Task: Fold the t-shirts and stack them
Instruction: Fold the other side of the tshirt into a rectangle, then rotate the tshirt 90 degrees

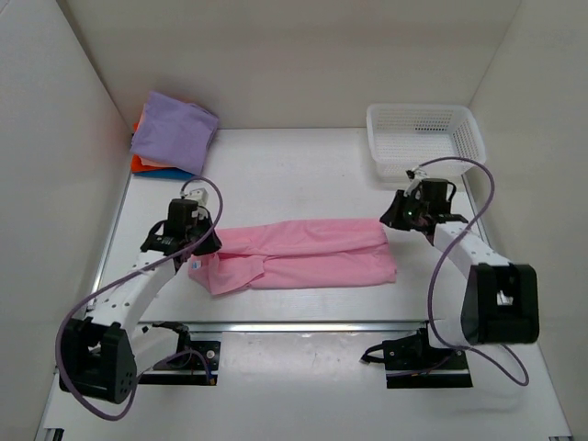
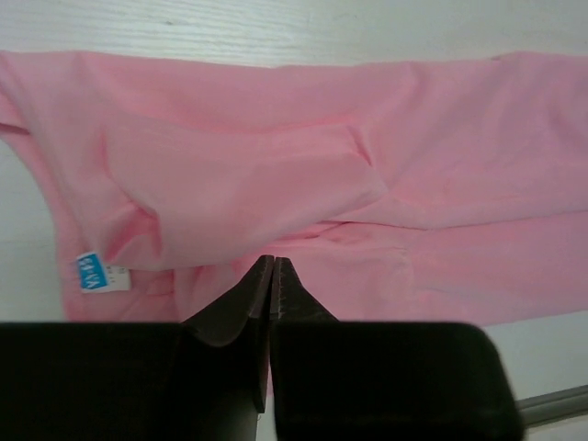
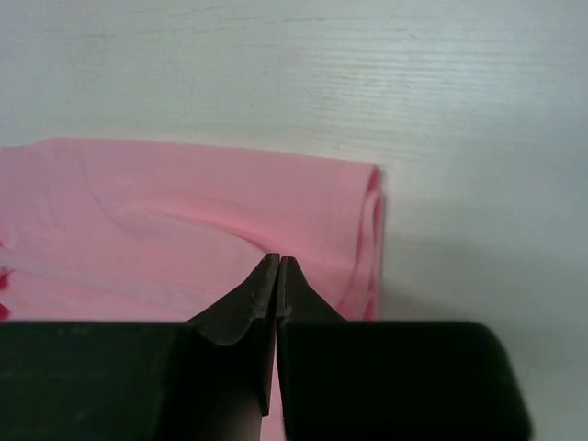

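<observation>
pink t-shirt point(image 1: 303, 253) folded lengthwise into long band | left end effector point(image 2: 274, 266) closed | right end effector point(image 3: 277, 266) closed

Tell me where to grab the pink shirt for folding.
Probably the right-end hem of the pink shirt, approached from the right by the right gripper: it lies as a long flat strip, and its stacked layers end there in one exposed edge.

Left tool point(image 2: 275, 266) fingers pressed together at the folded pink t-shirt's point(image 2: 276, 156) near edge; blue-and-white label point(image 2: 99, 273) lower left; worktop point(image 2: 276, 28) beyond.
</observation>
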You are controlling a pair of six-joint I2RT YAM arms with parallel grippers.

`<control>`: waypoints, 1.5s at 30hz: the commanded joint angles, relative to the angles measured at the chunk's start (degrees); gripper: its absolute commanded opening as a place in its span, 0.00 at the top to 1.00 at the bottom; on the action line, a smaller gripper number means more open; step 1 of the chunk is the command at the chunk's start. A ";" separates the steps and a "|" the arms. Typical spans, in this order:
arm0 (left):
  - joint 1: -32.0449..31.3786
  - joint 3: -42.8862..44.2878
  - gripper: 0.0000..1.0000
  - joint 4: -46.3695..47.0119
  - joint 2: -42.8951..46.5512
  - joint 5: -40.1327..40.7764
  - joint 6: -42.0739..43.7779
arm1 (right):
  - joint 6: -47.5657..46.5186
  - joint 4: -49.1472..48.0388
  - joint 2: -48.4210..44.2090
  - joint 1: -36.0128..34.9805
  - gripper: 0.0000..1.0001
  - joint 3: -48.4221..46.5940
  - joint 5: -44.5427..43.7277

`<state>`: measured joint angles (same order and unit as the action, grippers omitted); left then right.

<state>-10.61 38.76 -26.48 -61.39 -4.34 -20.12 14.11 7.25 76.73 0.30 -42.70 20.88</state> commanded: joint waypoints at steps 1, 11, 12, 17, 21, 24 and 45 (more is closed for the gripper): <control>-3.36 -0.97 0.88 2.66 -5.65 0.02 -4.05 | -4.00 -0.05 8.93 -3.01 1.00 -6.24 3.02; -7.31 17.11 0.99 2.22 -37.54 0.12 -2.30 | -0.05 8.64 22.14 -5.30 1.00 -9.77 -0.40; -7.14 21.40 0.99 0.66 -39.75 -0.14 -2.21 | 0.82 10.32 22.41 -5.91 0.99 -9.95 -1.54; -5.12 48.91 1.00 -12.60 -59.59 -1.55 3.93 | 10.12 16.40 20.14 -10.66 1.00 -4.70 -4.01; -6.26 74.67 1.00 -20.70 -72.18 -2.25 5.88 | 20.50 10.89 14.16 -21.99 1.00 5.75 -5.24; -7.75 92.33 1.00 -27.56 -82.64 -7.41 5.62 | 32.45 1.23 7.83 -31.13 1.00 14.28 -6.55; -3.80 111.00 0.94 -10.79 -93.31 -25.09 -8.71 | 37.75 -11.39 10.20 -44.41 1.00 10.09 -13.67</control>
<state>-16.27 146.19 -40.99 -157.36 -24.18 -26.30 56.97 -8.38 86.30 -42.96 -30.87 12.71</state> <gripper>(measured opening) 0.087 0.001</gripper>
